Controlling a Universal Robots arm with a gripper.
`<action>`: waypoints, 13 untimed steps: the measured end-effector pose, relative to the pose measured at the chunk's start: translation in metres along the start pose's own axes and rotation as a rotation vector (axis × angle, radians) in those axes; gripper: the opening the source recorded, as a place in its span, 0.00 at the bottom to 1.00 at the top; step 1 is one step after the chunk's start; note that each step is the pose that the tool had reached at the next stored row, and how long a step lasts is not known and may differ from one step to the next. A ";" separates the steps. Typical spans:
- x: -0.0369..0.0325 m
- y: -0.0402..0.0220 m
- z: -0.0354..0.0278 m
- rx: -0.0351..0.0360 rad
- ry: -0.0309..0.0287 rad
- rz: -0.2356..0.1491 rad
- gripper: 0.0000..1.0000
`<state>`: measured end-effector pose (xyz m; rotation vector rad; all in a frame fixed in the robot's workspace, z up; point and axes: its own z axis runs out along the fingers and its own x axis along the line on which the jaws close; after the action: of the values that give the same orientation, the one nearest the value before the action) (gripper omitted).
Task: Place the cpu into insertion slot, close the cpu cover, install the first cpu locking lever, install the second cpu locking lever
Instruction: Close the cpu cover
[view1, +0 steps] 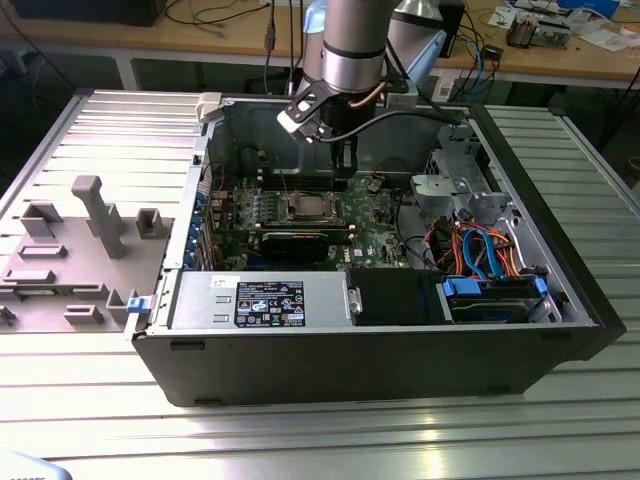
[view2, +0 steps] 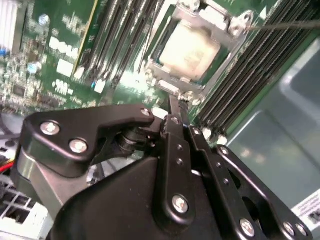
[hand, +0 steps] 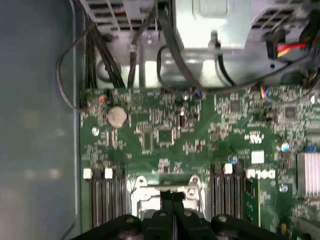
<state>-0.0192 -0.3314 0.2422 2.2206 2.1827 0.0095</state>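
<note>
On the exterior view's left, a grey moulded fixture tray (view1: 70, 250) lies on the ribbed metal table (view1: 300, 440), with upright pegs and pockets in matte plastic. Just to its right sits the open computer case (view1: 380, 350), dark sheet steel, with the green motherboard (view1: 375, 235) flat on its floor.

Near the board's middle is the insertion slot (view1: 304, 207), a square socket with a silver rim. The cpu (view2: 187, 47) already lies in it, its pale metal top face showing in the second wrist view. The cpu cover (view2: 220, 22), a thin stamped-steel frame, appears folded down around the chip, though I can't tell whether either lever is latched. Long dark memory slots (view2: 120, 30) flank the socket.

The gripper (view1: 344, 172) hangs just above the socket's edge; in both wrist views its black fingers (view2: 176, 125) are pressed together with nothing between them, tips close to the frame's near rim.

I'd judge the chip light, stiff and fragile underneath, best taken by its edges; the cover looks springy and slick, bendable if pushed off-centre.

Toward the exterior view's right are silver drive brackets (view1: 440, 190) and orange and blue cables (view1: 480, 250).
</note>
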 end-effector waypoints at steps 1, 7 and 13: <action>-0.0001 -0.0059 0.0019 0.0009 0.0000 0.000 0.11; -0.0002 -0.0214 0.0102 0.0265 -0.0006 0.000 0.11; -0.0004 -0.0419 0.0190 0.0399 -0.0007 0.001 0.11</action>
<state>-0.0607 -0.3314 0.2222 2.2413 2.2013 -0.0352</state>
